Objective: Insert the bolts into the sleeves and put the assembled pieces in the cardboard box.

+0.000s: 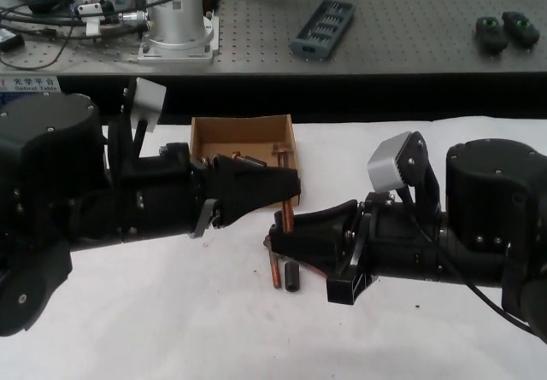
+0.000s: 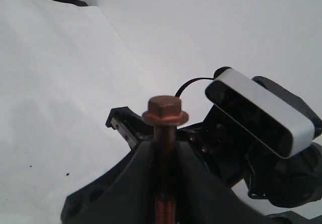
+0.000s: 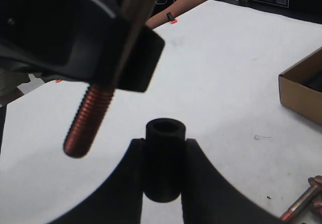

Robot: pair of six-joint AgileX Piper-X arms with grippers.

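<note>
A grey rack (image 1: 322,28) and metal column (image 1: 175,8) rest on the perforated table (image 1: 410,13).

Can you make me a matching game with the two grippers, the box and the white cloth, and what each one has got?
Things:
1. left gripper
2. right gripper
3. cardboard box
4. white cloth

What it has:
a. a black sleeve, clamped
b. a loose bolt and a loose sleeve lying on it
c. a copper bolt, clamped
d. copper pieces inside

Pairs: 1-c, 2-a, 3-d, 4-b
</note>
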